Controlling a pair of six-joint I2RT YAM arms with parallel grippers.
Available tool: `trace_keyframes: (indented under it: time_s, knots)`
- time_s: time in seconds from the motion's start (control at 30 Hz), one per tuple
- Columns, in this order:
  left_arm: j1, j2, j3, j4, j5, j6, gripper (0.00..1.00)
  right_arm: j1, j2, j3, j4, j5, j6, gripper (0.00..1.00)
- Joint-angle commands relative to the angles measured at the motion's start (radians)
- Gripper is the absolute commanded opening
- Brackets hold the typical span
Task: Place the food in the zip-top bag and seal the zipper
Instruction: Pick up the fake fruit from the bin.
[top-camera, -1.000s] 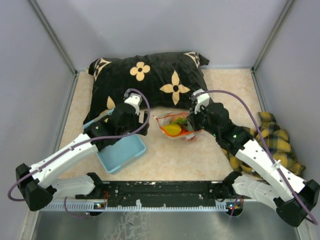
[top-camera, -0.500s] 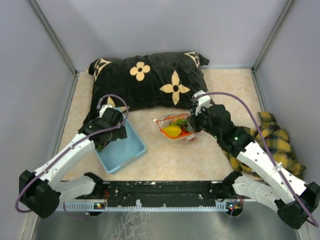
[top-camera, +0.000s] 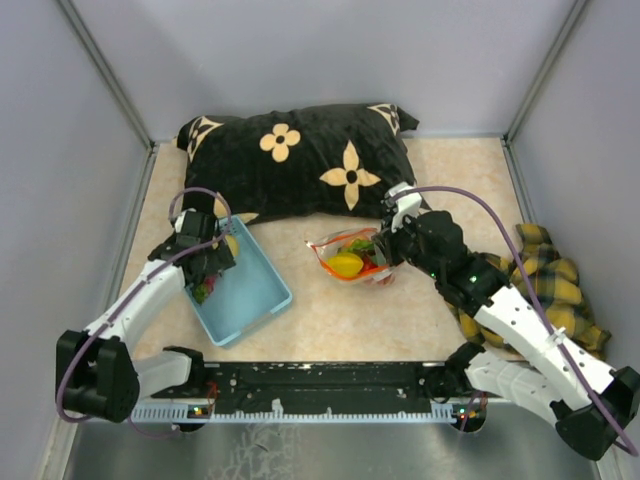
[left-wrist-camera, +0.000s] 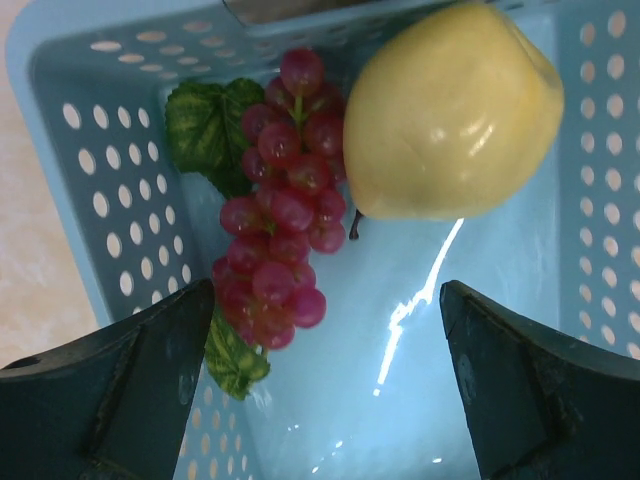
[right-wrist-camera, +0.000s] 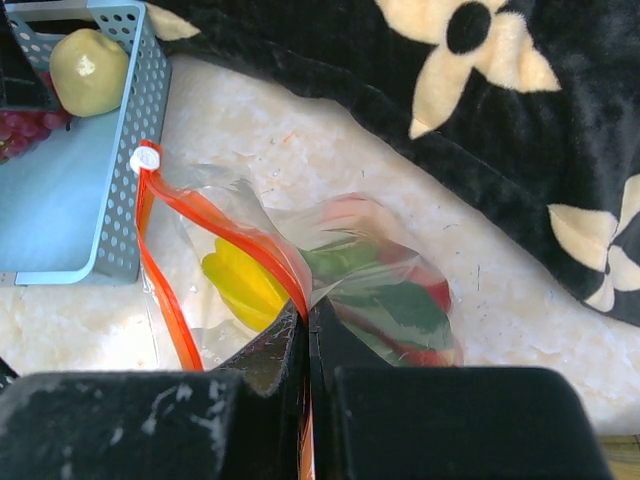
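At the 9 o'clock side of the bench (top-camera: 330, 325), the left tool (top-camera: 205, 265) now hangs over the light blue basket (top-camera: 250, 290). A second ago it was beside the zip-top bag (top-camera: 350, 255) at the middle of the bench; it has since swung away to the left. Its jaws stand wide apart and hold nothing.

Seen from the left wrist, a purple grape bunch (left-wrist-camera: 285, 230) with green leaves lies at 11 o'clock from the gap between the jaws. A pale yellow pear (left-wrist-camera: 450, 115) lies at 1 o'clock, touching the grapes. Both rest on the basket floor, not yet picked up.

The right tool (right-wrist-camera: 308, 330) has not moved. Its jaws stay pinched shut on the mouth edge of the bag, holding it up off the bench. The red zipper (right-wrist-camera: 165, 290) runs loose and parted, so the mouth is still open. Inside the bag sit a yellow fruit (right-wrist-camera: 245, 285) and some red and green pieces.

The shift suggests one piece has just gone in and the left arm has returned for another. Two fruits seem left to move before sealing can begin.

A black flowered pillow (top-camera: 300, 155) lies at 12 o'clock, and a yellow plaid cloth (top-camera: 555, 290) at 4 o'clock.
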Motion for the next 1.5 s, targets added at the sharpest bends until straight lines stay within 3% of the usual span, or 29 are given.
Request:
trace_keyframes:
  time_s: [0.0,0.2,0.43,0.57,0.83,1.47]
  knots:
    - [0.062,0.018,-0.035,0.095,0.070,0.015,1.00,-0.006,-0.037,0.008,0.078,-0.006,-0.012,0.00]
    - [0.085,0.022,-0.082,0.134,0.201,-0.025,0.99,-0.006,-0.053,0.002,0.077,0.008,-0.014,0.00]
    - [0.084,0.010,-0.041,0.066,0.357,-0.025,0.97,-0.006,-0.052,0.001,0.079,0.010,-0.016,0.00]
    - [0.085,-0.039,-0.033,0.030,0.312,-0.011,0.95,-0.006,-0.052,0.004,0.078,0.011,-0.017,0.00]
    - [0.086,-0.010,0.026,-0.050,0.047,0.012,0.97,-0.006,-0.055,0.003,0.078,0.008,-0.017,0.00]
    - [0.097,0.171,-0.096,0.192,0.116,-0.110,0.83,-0.008,-0.063,-0.008,0.082,0.005,-0.017,0.00]
